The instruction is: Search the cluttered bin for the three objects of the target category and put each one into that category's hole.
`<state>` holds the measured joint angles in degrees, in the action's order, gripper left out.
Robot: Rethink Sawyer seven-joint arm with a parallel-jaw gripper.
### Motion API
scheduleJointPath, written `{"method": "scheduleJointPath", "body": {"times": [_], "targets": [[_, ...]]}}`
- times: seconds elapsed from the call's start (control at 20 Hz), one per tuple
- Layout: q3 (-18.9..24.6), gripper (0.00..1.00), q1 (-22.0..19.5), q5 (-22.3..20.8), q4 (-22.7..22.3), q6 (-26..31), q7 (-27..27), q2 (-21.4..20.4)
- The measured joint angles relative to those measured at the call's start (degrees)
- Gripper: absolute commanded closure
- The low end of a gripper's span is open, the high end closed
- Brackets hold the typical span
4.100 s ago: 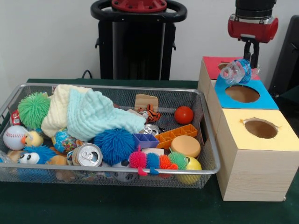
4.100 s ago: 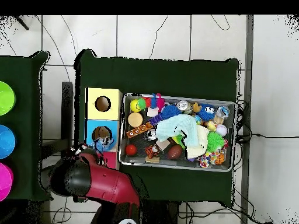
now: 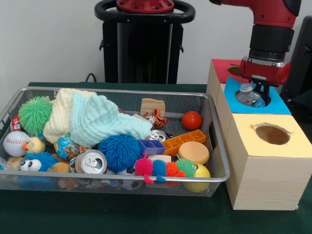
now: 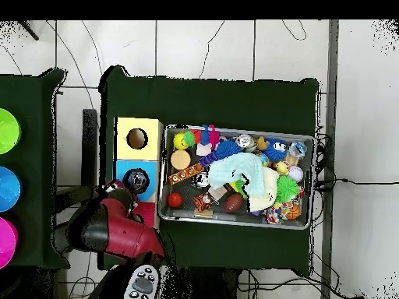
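Note:
My gripper hangs over the blue-topped box and is shut on a clear plastic bottle. The bottle's lower part sits in the round hole, which the bottle and gripper mostly hide. In the overhead view the bottle shows in the hole of the blue box. The wire mesh bin stands left of the boxes, full of toys. In it lie a silver can near the front and a second can near the middle. The bin also shows in the overhead view.
A red-topped box stands behind the blue one and a yellow-topped box with an open hole in front. In the bin lie a pale cloth, spiky balls, a baseball and a red ball.
The arm has come down and slightly forward. The bottle, held above the blue box before, now sits low in the blue box's hole.

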<state>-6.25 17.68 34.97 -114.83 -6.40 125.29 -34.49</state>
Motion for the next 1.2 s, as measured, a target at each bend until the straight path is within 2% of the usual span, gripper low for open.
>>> {"method": "scheduleJointPath", "body": {"times": [0.3, 1.1, 1.15, 1.2], "targets": [[2.3, 1.00, -2.3, 0.0, -0.9, 0.0, 0.0, -0.7], [1.5, 1.00, -2.0, 0.5, -1.0, 3.0, 0.0, -1.5], [1.1, 0.00, -1.6, 1.0, -0.8, 3.3, 0.0, -1.5], [1.0, 0.00, -1.5, 1.0, -0.8, 3.3, 0.0, -1.5]]}}
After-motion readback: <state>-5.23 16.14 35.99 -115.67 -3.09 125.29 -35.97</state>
